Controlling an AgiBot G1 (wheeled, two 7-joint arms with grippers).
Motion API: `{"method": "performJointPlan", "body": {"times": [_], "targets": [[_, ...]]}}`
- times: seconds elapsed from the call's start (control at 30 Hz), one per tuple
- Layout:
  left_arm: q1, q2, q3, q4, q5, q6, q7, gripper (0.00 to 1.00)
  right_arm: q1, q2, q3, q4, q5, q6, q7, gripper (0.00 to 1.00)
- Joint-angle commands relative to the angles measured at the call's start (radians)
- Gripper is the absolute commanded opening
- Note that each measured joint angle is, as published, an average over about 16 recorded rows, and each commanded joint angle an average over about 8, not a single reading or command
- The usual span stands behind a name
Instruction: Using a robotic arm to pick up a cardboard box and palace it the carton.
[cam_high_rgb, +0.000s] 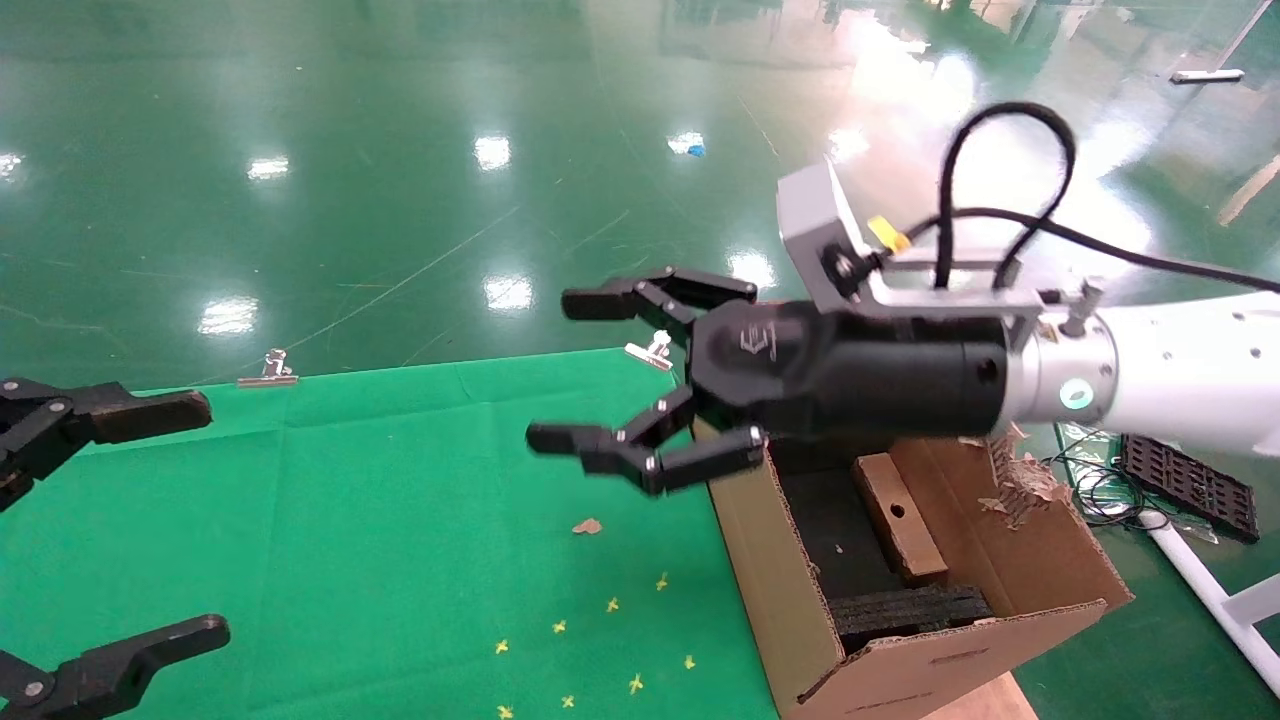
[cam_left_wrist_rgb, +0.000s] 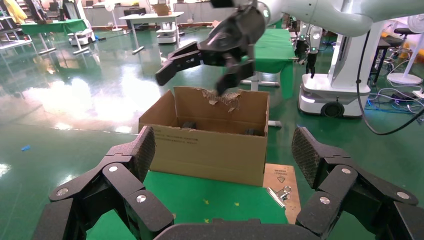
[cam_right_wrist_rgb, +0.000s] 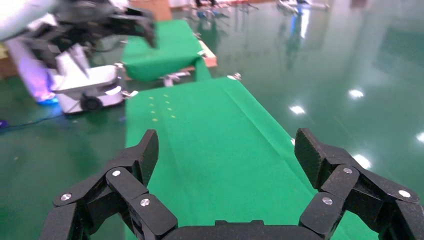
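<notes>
Head view: the right arm (cam_high_rgb: 1170, 375) reaches in from the right, its gripper (cam_high_rgb: 600, 370) spread wide and holding nothing, in the air above the green table (cam_high_rgb: 400, 520) just left of the carton (cam_high_rgb: 790, 600). The box (cam_high_rgb: 900, 515) lies inside the carton, leaning on the black foam (cam_high_rgb: 905, 610), its round hole facing up. The left gripper (cam_high_rgb: 160, 520) sits at the table's left edge, fingers apart and empty.

Left wrist view: only the carton's outer wall (cam_left_wrist_rgb: 210, 150) and torn back flap (cam_left_wrist_rgb: 225, 97) show; the box is hidden behind that wall. The right gripper (cam_left_wrist_rgb: 197, 70) hangs above the carton's rim, fingers apart. The left fingers (cam_left_wrist_rgb: 125, 170) frame the view, spread.

Right wrist view: the right fingers (cam_right_wrist_rgb: 320, 160) are apart over bare green cloth (cam_right_wrist_rgb: 210, 145); neither carton nor box appears. The left gripper (cam_right_wrist_rgb: 135, 22) shows far off.
</notes>
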Motion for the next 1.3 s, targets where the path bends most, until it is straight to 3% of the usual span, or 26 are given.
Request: {"method": "performJointPlan", "body": {"times": [0.03, 0.33, 0.5, 1.3], "targets": [[0.0, 0.0, 0.0, 0.0, 0.0, 0.0, 0.0, 1.0, -0.036, 0.004, 0.034, 0.035, 0.013, -0.011, -0.009, 1.0], [0.0, 0.0, 0.0, 0.0, 0.0, 0.0, 0.0, 1.0, -0.181, 0.019, 0.172, 0.176, 0.068, -0.055, -0.046, 1.0], [0.0, 0.0, 0.001, 0.0, -0.001, -0.001, 0.0, 1.0, -0.216, 0.023, 0.206, 0.21, 0.082, -0.066, -0.054, 1.0], [0.0, 0.0, 0.0, 0.0, -0.001, -0.001, 0.0, 1.0, -0.188, 0.021, 0.179, 0.183, 0.071, -0.057, -0.048, 1.0]]}}
